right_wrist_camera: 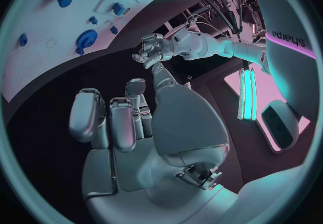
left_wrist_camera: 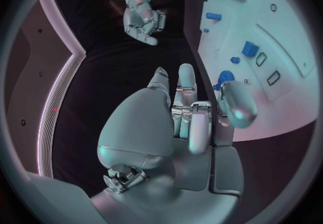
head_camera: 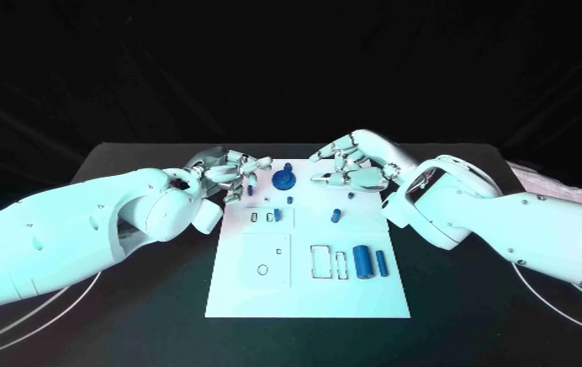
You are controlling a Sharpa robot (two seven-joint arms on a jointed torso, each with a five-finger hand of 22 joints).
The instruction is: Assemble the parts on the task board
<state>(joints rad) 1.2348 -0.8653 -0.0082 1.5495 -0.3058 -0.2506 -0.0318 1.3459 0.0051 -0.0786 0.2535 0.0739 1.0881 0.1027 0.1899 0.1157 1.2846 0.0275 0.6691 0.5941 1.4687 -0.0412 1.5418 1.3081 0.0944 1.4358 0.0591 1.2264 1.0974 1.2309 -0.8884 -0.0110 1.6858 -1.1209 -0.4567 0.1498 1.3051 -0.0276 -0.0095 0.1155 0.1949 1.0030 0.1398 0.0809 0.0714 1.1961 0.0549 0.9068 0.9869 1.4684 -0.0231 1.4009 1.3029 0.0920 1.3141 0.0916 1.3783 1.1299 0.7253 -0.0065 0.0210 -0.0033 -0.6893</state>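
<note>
Hovering over the far end of the board (head_camera: 309,291), both hands are sitting close to the parts without gripping any of them. The left hand (head_camera: 228,171) is hanging at the board's far left corner, fingers loosely curled and apart; its wrist view is showing nothing between them. The right hand (head_camera: 351,165) is poised at the far right corner, fingers likewise spread and holding nothing.

The parts are lying scattered across the white board — a blue gear (head_camera: 284,180) between the two hands, a short peg (head_camera: 336,215) just nearer, a small block (head_camera: 277,215) by the left-hand slots, and two cylinders (head_camera: 362,263) side by side toward the near right, next to a pair of outlined recesses.

Judging by that, the job is looking barely begun. The cylinders are lying flat and the recesses beside them are looking unfilled. Whether the gear is already seated on its post I cannot tell — it is too small to read.
</note>
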